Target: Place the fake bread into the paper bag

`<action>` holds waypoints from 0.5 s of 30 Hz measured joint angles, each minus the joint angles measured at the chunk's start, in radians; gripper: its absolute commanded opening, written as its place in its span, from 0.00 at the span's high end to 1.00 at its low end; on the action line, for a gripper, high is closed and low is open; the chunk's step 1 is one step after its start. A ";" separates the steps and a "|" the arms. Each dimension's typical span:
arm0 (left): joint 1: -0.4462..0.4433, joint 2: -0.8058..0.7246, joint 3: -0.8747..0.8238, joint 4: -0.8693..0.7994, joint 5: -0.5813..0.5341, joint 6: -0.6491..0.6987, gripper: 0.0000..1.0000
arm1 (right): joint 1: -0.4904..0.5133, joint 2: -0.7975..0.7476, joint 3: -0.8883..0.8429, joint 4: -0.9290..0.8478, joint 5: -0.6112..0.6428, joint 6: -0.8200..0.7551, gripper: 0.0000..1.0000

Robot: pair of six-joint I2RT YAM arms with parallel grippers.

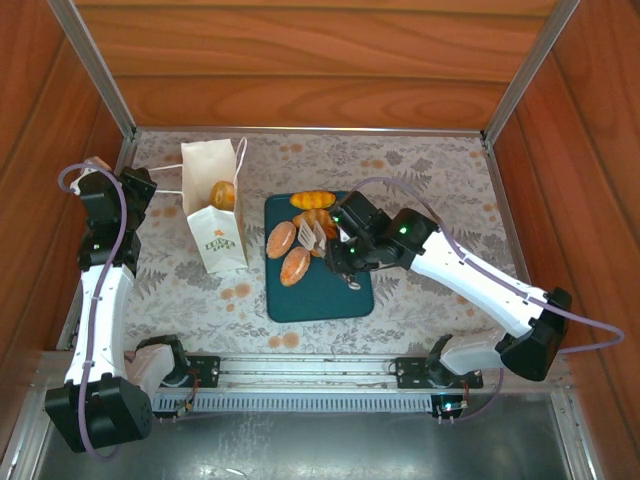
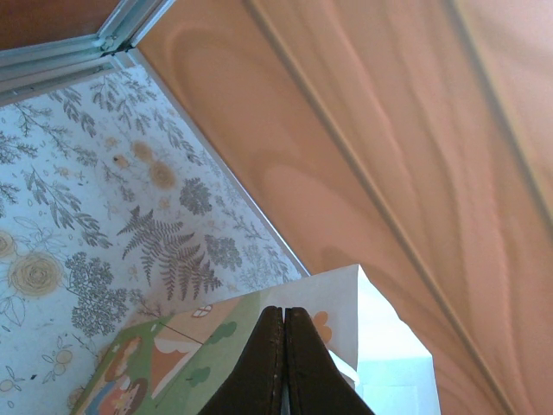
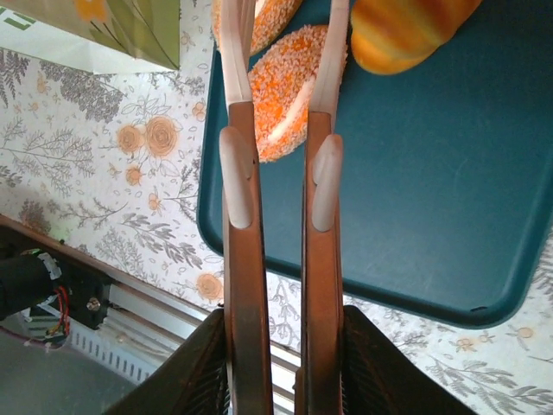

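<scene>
The white paper bag [image 1: 215,232] stands open left of the teal tray [image 1: 330,295], with one golden roll [image 1: 223,194] inside. My left gripper [image 1: 148,190] is shut on the bag's left string handle. Several pieces of fake bread lie on the tray: a striped loaf [image 1: 313,199] and two sesame rolls [image 1: 281,239], [image 1: 295,266]. My right gripper [image 1: 345,258] holds brown tongs [image 3: 246,259]. The tongs' white tips straddle a sesame roll [image 3: 281,86] on the tray [image 3: 432,216], beside a striped loaf [image 3: 406,30].
Wooden walls [image 1: 300,60] close in the floral tablecloth [image 1: 430,170] at the back and both sides. A metal rail [image 1: 300,375] with the arm bases runs along the near edge. The bag's corner [image 3: 104,26] lies left of the tray.
</scene>
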State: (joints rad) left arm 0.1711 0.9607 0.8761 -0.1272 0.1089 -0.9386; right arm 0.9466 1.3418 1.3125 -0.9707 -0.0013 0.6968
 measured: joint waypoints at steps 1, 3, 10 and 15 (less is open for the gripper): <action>0.000 0.000 0.000 0.000 0.000 0.000 1.00 | 0.000 0.001 -0.006 0.007 -0.009 0.007 0.63; 0.000 0.000 0.000 0.000 0.000 0.000 1.00 | 0.000 0.005 -0.014 0.014 -0.025 0.019 0.61; 0.000 0.000 0.000 0.000 0.000 0.000 1.00 | 0.002 0.019 -0.027 0.031 -0.056 0.041 0.57; 0.000 0.000 0.000 0.000 0.000 0.000 1.00 | 0.003 0.040 -0.033 0.039 -0.071 0.050 0.56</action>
State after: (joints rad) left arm 0.1711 0.9607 0.8761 -0.1268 0.1089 -0.9390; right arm 0.9493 1.3819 1.2797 -0.9318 -0.0727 0.7464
